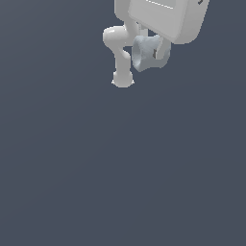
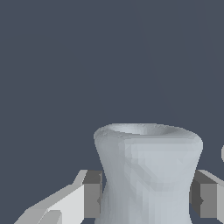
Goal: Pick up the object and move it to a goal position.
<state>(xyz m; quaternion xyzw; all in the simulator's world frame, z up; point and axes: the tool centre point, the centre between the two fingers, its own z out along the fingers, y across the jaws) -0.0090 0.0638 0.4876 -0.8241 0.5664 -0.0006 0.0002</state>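
Note:
The object (image 2: pixel 146 175) is a pale grey-white spool with a narrowed waist and a flared end. In the wrist view it fills the space between my two fingers, whose grey pads (image 2: pixel 92 194) press on its waist from both sides. In the exterior view the object (image 1: pixel 144 54) hangs high up under the white hand, well above the dark floor, with my gripper (image 1: pixel 150 53) shut on it. The hand hides part of the spool there.
The robot's white arm links and base (image 1: pixel 122 79) stand behind the hand in the exterior view. A flat dark grey-blue floor (image 1: pixel 120 168) spreads under everything.

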